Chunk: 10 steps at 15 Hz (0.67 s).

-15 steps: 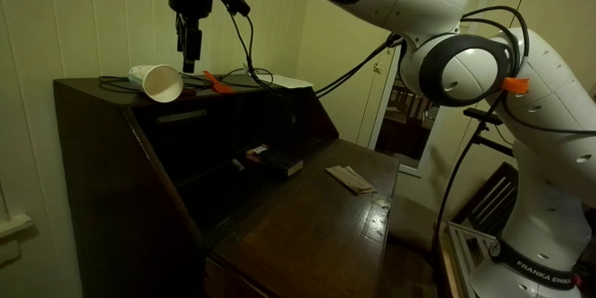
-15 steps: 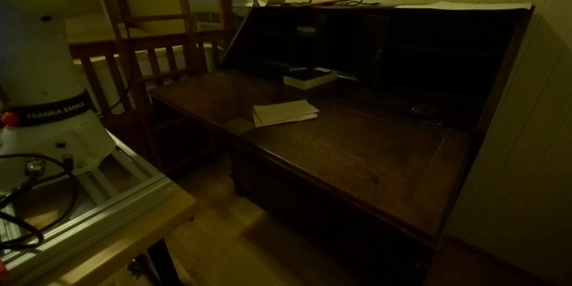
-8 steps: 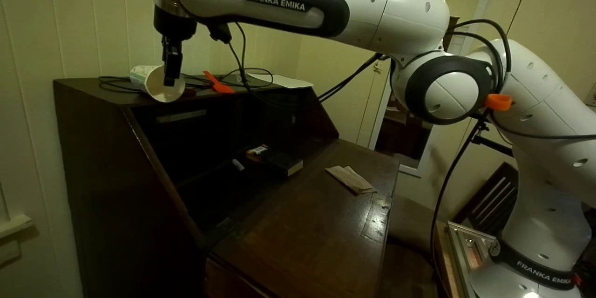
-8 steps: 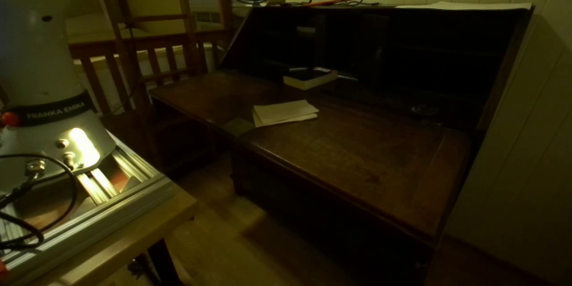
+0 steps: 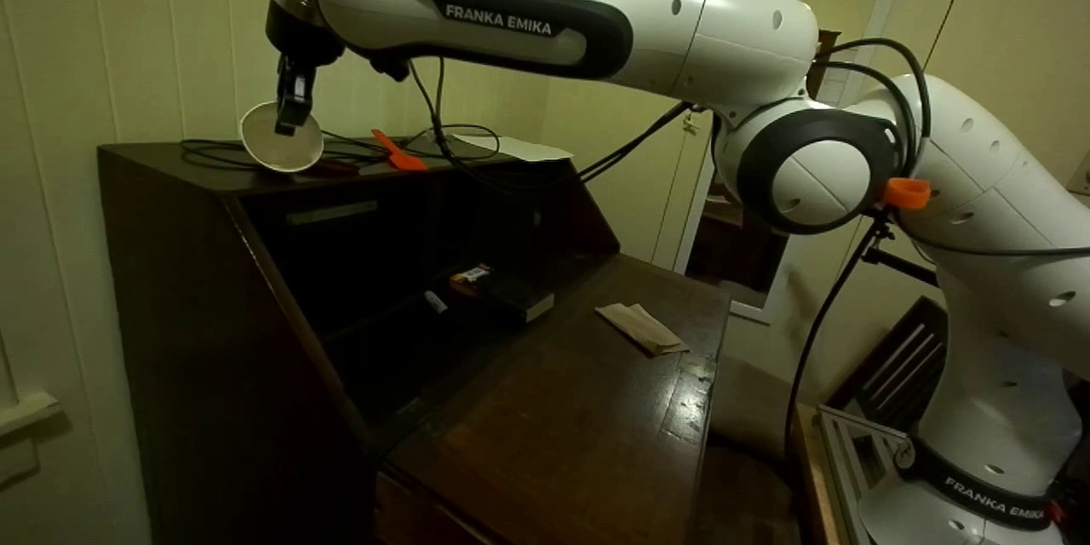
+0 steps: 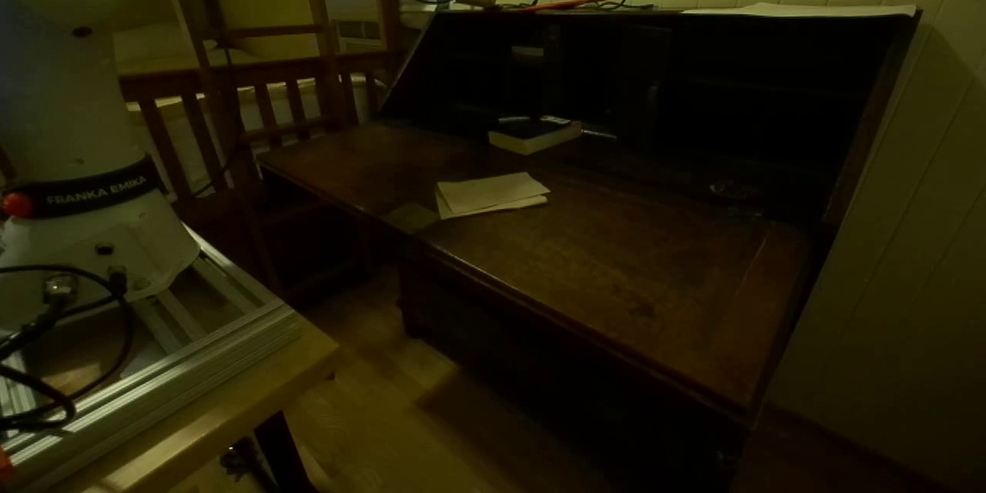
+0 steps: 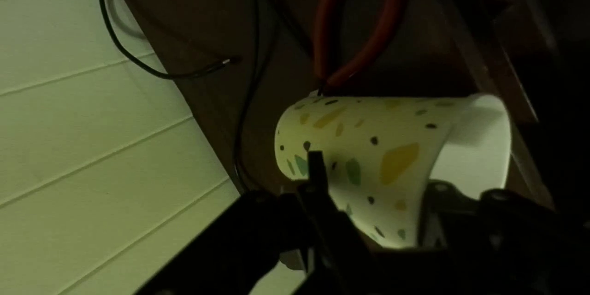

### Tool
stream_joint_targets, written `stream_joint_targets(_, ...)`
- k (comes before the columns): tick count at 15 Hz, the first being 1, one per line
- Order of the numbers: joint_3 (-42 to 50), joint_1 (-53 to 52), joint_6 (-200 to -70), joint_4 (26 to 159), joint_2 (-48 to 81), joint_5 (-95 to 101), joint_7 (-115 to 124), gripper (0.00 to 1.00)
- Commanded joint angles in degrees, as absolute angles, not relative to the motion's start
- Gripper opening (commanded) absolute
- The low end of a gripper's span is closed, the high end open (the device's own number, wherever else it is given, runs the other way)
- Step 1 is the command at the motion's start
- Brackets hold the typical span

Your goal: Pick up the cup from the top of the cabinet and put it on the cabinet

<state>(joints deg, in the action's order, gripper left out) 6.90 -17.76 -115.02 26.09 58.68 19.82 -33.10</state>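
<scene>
1. The tool [image 5: 289,121] is at the mouth of the cup [image 7: 368,147], its fingers [image 7: 317,170] parted some of the way — a plain gap shows between them in the wrist view.
2. One finger crosses the cup's speckled outer wall; the other goes in at the mouth, its tip out of sight, so the wall near the rim stands between them. Whether both touch it, I cannot tell.
3. The cup is at one end of the top [image 5: 157,155] of the dark cabinet [image 5: 187,298], tipped with its mouth raised (how much of it rests on the surface, I cannot tell).
4. Against half a second ago, the tool has shifted left in an exterior view and leans more. The cup has swung round — its mouth now faces that camera and sits higher, covering the patterned side seen then.
5. Red-handled pliers [image 7: 325,46] lie just beside the cup, with black cable [image 7: 168,76] near; an orange scraper [image 5: 400,155] and a white sheet [image 5: 521,149] lie farther along the top.
</scene>
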Motion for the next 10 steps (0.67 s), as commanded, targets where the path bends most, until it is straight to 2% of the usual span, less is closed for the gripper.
stream_joint_targets(1,8.2,-18.3,-115.0,25.2,59.1,21.3,-30.6,0.1)
stream_joint_targets(3,8.7,-18.5,-115.0,25.8,58.7,21.6,-29.0,0.02)
stream_joint_targets(5,9.8,-18.9,-114.7,25.7,58.1,22.8,-27.6,0.0)
stream_joint_targets(7,11.0,-19.7,-113.6,25.8,55.8,24.0,-25.6,0.03)
stream_joint_targets(10,8.5,-19.8,-104.1,26.8,49.0,20.8,-26.7,0.03)
